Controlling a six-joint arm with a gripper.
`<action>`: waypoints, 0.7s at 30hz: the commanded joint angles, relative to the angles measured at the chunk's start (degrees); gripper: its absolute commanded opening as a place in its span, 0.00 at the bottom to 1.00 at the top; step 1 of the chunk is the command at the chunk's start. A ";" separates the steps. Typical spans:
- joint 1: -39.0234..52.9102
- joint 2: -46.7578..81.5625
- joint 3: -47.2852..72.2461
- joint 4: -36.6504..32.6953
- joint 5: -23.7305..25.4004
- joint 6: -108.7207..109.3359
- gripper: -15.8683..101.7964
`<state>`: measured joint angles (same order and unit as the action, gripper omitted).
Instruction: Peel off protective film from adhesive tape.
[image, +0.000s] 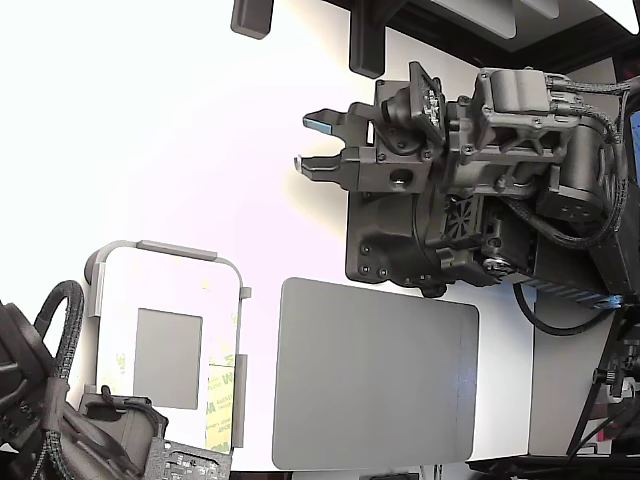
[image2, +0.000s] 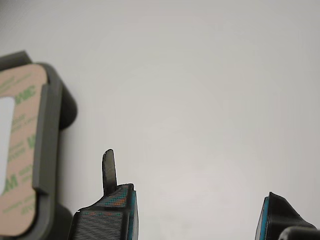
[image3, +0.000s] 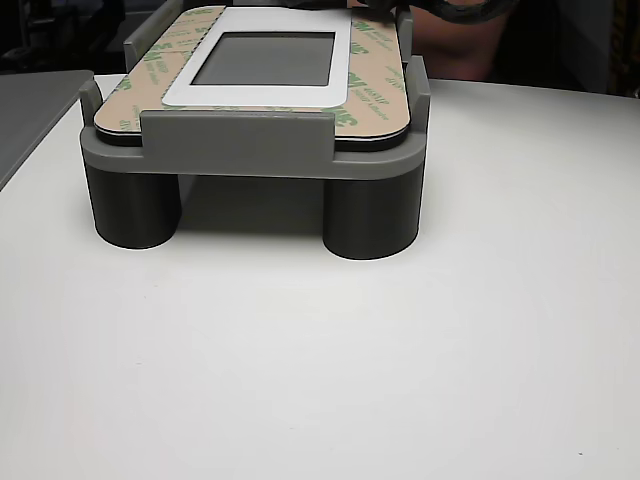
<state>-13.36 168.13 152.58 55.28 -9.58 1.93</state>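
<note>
The protective film (image: 221, 393) is a pale yellowish liner with green logos, lying along the edge of the white rounded plate (image: 170, 285) in its grey holder (image: 160, 247). It also shows as the protective film (image2: 20, 150) in the wrist view and the protective film (image3: 375, 80) in the other view. The adhesive tape is hidden under it. My gripper (image: 312, 143) hangs open and empty over bare table, well apart from the holder toward the exterior view's upper right. In the wrist view my gripper (image2: 192, 205) has wide-spread fingertips (image2: 108, 170) with nothing between them.
A large grey rounded mat (image: 375, 375) lies beside the holder. A plain grey patch (image: 168, 358) sits in the plate's middle. A second arm (image: 60, 420) with black cables crowds the exterior view's lower left corner. The holder stands on round legs (image3: 368, 215).
</note>
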 joint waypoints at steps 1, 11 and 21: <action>-0.62 1.23 -2.20 -0.18 -0.53 -0.44 0.98; 3.52 -6.59 -14.85 1.32 -2.55 -9.93 0.78; 13.62 -10.72 -17.31 0.35 1.67 -45.70 0.04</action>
<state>-0.53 156.80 133.86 57.13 -8.17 -32.08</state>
